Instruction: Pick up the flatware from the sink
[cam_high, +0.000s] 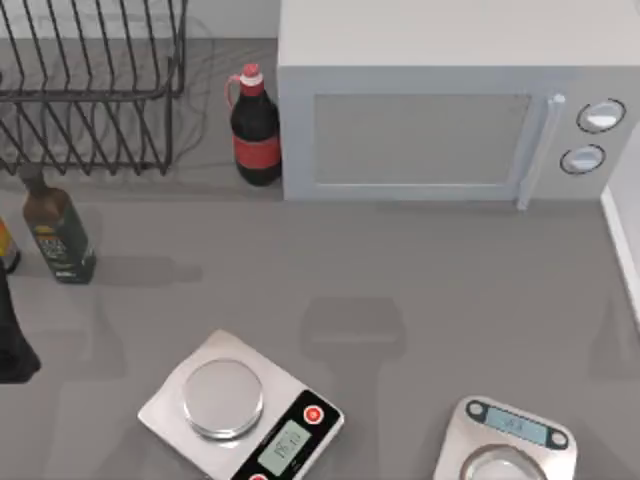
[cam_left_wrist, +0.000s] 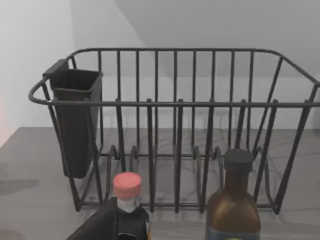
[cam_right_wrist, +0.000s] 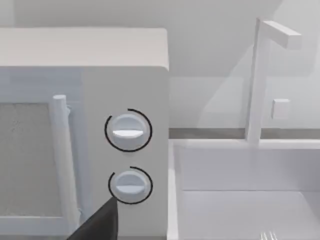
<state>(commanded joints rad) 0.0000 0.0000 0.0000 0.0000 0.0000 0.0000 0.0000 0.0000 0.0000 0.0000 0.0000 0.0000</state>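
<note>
In sink (cam_right_wrist: 240, 200), fork (cam_right_wrist: 269, 235) cut off, just tines visible

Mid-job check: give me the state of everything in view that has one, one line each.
microwave: door shut.
dark red-capped bottle: upright, capped.
brown bottle: upright, capped.
dish rack: slots bare; dark cup hangs on its end.
square scale: pan bare, display lit.
rounded scale: pan bare.
sink: basin dry; faucet not running.
fork: tines just visible on the sink floor, not yet picked up.
</note>
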